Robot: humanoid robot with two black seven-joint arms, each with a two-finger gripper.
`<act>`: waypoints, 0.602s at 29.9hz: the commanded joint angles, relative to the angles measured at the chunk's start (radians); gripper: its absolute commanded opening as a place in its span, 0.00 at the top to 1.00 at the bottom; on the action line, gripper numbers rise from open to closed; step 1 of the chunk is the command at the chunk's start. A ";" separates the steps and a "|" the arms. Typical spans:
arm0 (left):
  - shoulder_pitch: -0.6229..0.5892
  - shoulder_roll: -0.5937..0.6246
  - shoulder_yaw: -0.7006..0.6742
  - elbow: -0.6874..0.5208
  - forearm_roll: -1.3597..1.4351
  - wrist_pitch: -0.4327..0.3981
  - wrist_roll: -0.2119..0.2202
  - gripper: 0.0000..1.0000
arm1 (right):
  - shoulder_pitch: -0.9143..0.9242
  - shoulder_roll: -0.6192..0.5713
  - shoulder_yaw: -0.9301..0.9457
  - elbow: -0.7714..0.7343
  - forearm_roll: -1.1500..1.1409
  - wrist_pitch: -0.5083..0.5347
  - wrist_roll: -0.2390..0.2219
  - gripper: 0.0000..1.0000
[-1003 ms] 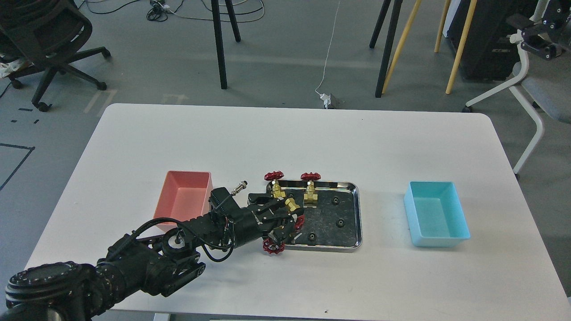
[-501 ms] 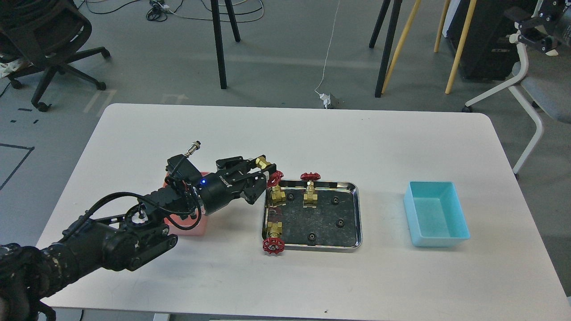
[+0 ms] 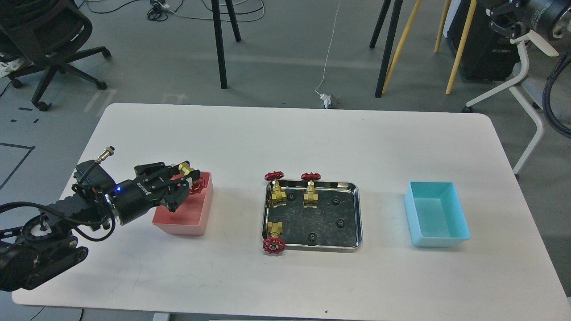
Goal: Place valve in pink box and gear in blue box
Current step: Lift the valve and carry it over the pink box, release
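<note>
My left gripper (image 3: 185, 180) is shut on a brass valve (image 3: 192, 177) with a red handwheel and holds it above the pink box (image 3: 196, 218), whose far left part the arm hides. Three more valves (image 3: 273, 233) stand in the steel tray (image 3: 357, 214) at its left side. Several tiny black gears (image 3: 340, 222) lie on the tray floor. The blue box (image 3: 437, 214) stands empty at the right. My right arm shows only at the top right corner (image 3: 535, 13); its gripper is partly out of view.
The white table's edges run near the boxes' outer sides. Beyond the table are an office chair (image 3: 44, 40), tripod legs (image 3: 221, 44) and another chair (image 3: 535, 89) on the grey floor.
My left gripper has lifted one valve out of the tray and carried it left, from over the tray's left edge to above the pink box. The right arm has drifted upward at the corner.
</note>
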 commanded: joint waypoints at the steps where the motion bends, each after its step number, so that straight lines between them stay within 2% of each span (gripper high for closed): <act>1: 0.043 0.019 -0.001 0.010 -0.001 0.000 0.000 0.82 | 0.004 0.015 0.000 -0.015 -0.002 -0.001 0.000 0.01; 6: 0.072 0.007 -0.001 0.018 -0.007 0.000 0.000 0.80 | 0.009 0.017 0.000 -0.015 -0.004 -0.001 0.000 0.01; 8: 0.073 -0.002 -0.001 0.028 -0.007 0.000 0.000 0.74 | 0.009 0.017 0.000 -0.015 -0.002 -0.001 0.000 0.01; 15: 0.072 -0.030 -0.003 0.042 -0.066 0.000 0.000 0.26 | 0.010 0.012 0.000 -0.012 -0.002 -0.001 0.000 0.01; 18: 0.072 -0.030 -0.003 0.042 -0.099 0.000 0.000 0.22 | 0.010 0.012 0.000 -0.012 -0.004 -0.001 0.000 0.01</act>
